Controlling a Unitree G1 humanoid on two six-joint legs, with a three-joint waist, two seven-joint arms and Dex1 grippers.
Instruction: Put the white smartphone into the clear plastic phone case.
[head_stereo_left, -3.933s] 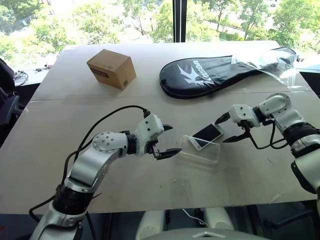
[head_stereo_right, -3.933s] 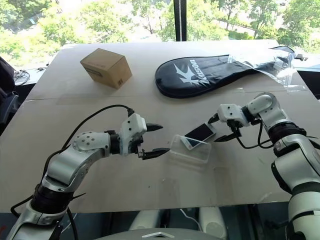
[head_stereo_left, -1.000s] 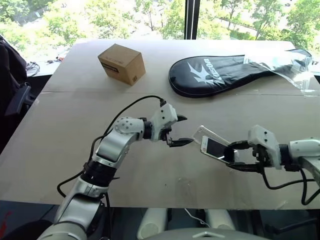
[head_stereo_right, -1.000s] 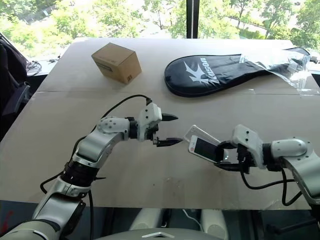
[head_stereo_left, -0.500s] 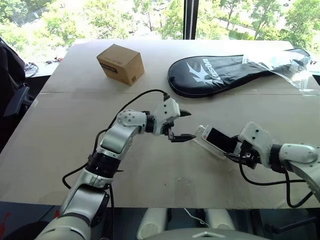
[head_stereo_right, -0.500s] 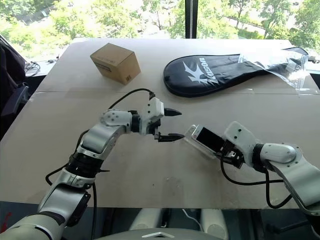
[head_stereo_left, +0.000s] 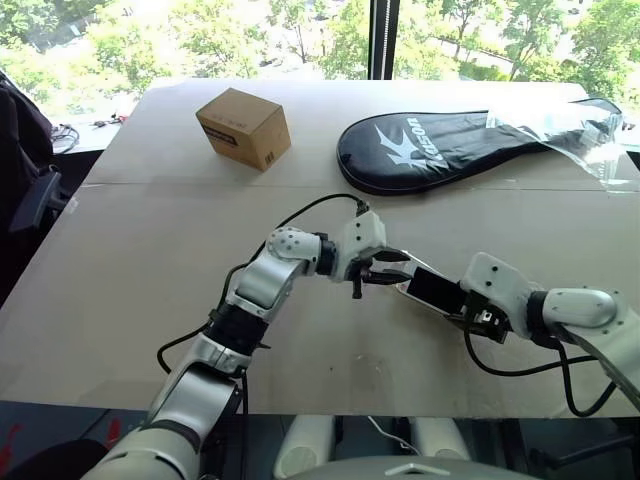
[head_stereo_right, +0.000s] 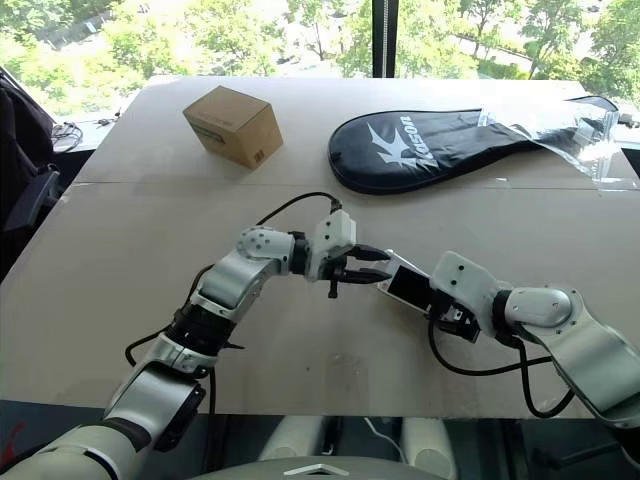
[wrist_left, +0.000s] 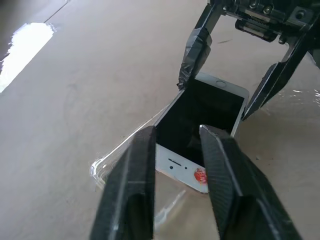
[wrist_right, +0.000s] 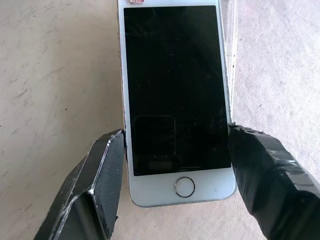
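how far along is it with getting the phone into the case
Partway. Done: the right gripper grips the white smartphone by its long edges near the home button, and the phone's top end already lies over the clear plastic phone case on the table. In hand: the left gripper has its fingers nearly shut at the phone's top end. Left: the phone is not yet seated flat inside the rim.

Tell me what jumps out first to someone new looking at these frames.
Mid-table, the right claw grips the white smartphone with the black screen by its long edges, while the left claw has its fingers nearly shut at the phone's far end, where the clear plastic phone case pokes out beneath it. Behind lie a black racket cover with white lettering and a small brown cardboard box.
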